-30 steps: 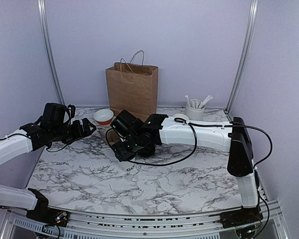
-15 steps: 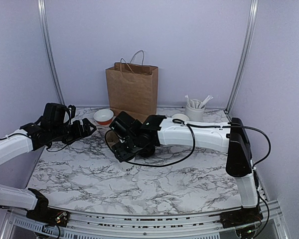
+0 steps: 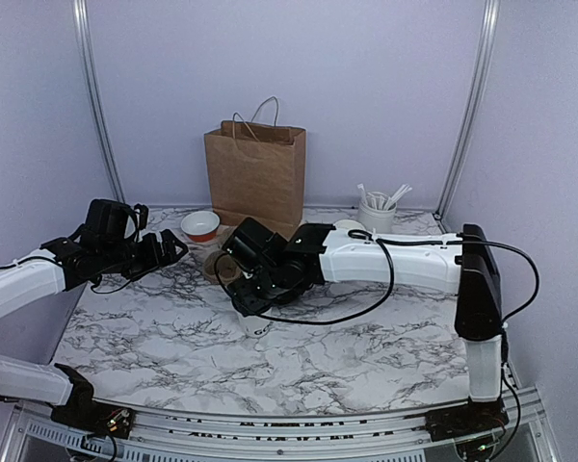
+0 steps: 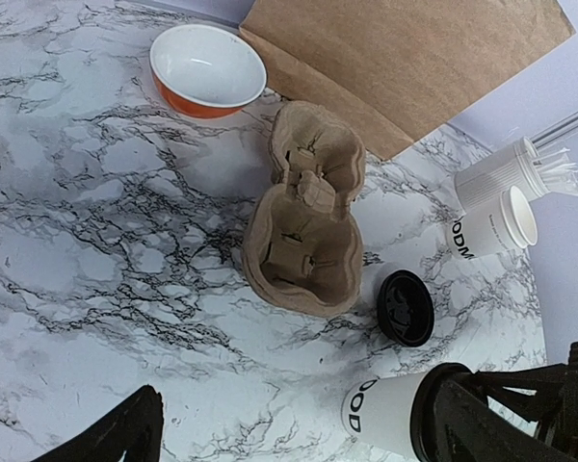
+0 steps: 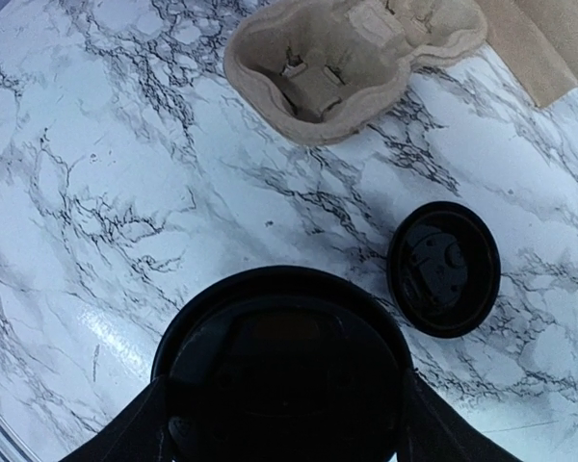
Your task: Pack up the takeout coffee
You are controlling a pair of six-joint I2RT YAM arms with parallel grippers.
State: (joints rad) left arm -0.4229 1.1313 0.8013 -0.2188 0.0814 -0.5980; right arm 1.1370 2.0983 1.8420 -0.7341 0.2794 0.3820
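Note:
The takeout coffee, a white paper cup (image 4: pixel 385 414) with dark lettering and a black lid (image 5: pixel 284 375) on it, stands on the marble table (image 3: pixel 366 356) near the middle. My right gripper (image 5: pixel 281 423) comes down over it from above, its fingers (image 5: pixel 144 428) pressed against both sides of the lid. In the top view the cup (image 3: pixel 254 325) shows just below that gripper (image 3: pixel 255 294). A second, loose black lid (image 5: pixel 443 268) lies on the table to the right. My left gripper (image 3: pixel 178 248) hangs open over the table's left side, holding nothing.
The brown pulp carrier (image 4: pixel 303 226) lies behind the cup. A brown paper bag (image 3: pixel 255 178) stands at the back, an orange bowl (image 3: pixel 200 226) left of it. An unlidded white cup (image 4: pixel 491 223) and the stirrer cup (image 3: pixel 377 212) sit at the back right.
My right gripper has shifted nearer and a little right, onto the lidded cup, and its fingers have narrowed around the lid. The left arm has hardly moved.

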